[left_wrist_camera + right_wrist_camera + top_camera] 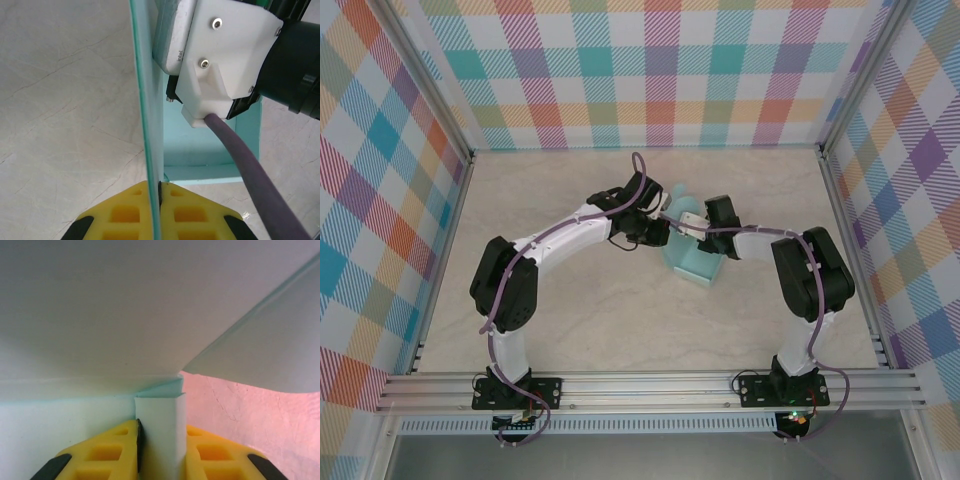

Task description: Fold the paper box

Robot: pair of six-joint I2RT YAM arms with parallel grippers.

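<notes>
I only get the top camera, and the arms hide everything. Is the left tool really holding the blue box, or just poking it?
Observer: Really holding. From the left wrist camera, the left tool is shut on the paper box, with one thin side of it edge-on between the yellow fingers.
Operator: And the other tool?
Observer: From the right wrist camera, the right tool is closing on a folded flap of the box.

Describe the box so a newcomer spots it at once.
On the beige table, look mid-table where the two arms meet. The box is part-folded card, pinched by the left claw, with the right claw closing on it. Its plain pale aqua stands out against black-and-white arms.
</notes>
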